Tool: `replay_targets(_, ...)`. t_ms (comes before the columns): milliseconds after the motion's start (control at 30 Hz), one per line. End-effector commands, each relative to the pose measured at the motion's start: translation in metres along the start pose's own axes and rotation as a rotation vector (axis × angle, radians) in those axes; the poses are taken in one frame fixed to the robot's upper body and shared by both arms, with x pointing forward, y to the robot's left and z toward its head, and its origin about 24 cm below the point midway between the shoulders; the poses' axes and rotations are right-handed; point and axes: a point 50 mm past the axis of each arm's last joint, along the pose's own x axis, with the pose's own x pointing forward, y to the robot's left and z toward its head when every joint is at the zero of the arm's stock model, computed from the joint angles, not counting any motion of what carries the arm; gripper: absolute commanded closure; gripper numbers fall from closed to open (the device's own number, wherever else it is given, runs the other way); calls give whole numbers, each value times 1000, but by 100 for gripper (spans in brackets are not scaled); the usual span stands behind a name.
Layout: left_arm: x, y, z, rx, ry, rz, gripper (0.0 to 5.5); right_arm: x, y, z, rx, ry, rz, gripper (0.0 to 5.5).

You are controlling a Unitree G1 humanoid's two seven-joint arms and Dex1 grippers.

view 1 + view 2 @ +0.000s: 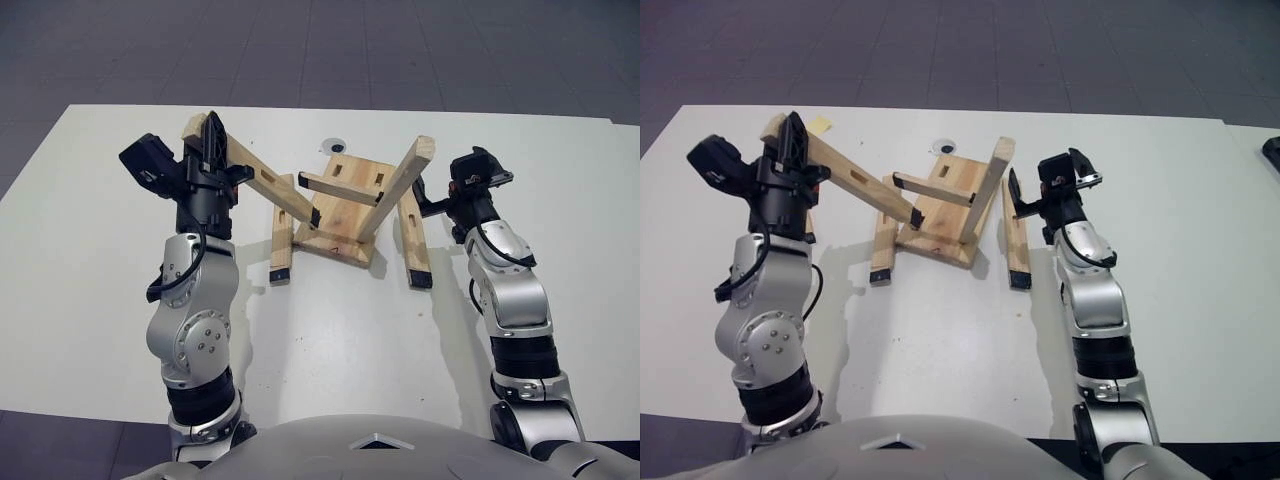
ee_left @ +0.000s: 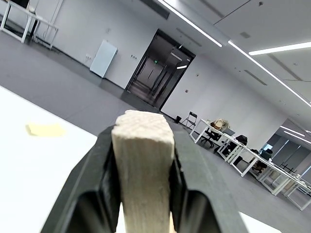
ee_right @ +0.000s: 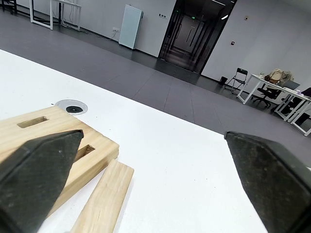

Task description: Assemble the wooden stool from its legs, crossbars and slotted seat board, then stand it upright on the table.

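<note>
Two states: left gripper (image 1: 212,140) clamped on leg (image 2: 143,145) end, clearest in left wrist view; right gripper (image 3: 153,138) spread apart beside seat board (image 3: 58,121).

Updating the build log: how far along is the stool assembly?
Done: one leg stands in the seat board, a crossbar jutting from it. In hand: left gripper jaws shut on a second leg. Left: two loose legs on the table to fit, right gripper open near one, then standing it upright.

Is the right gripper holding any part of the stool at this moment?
No: in the right wrist view the right gripper is open, its fingers wide apart with nothing gripped between them.
</note>
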Motion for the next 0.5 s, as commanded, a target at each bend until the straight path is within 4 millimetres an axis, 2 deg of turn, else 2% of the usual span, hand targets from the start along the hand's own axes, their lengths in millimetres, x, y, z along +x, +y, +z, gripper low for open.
replay_targets(33,9,-2,5,23,-49,-27,445,-3,-2,-5,-8,19,0,10)
replay_targets(133,12,2,1,45,-34,-40,445,-3,0,-6,4,16,3,10)
replay_targets(367,12,11,-24,93,57,-69,445,-2,1,-5,8,15,8,10)
replay_targets(500,12,15,-30,89,69,-62,445,-4,2,-7,13,21,7,10)
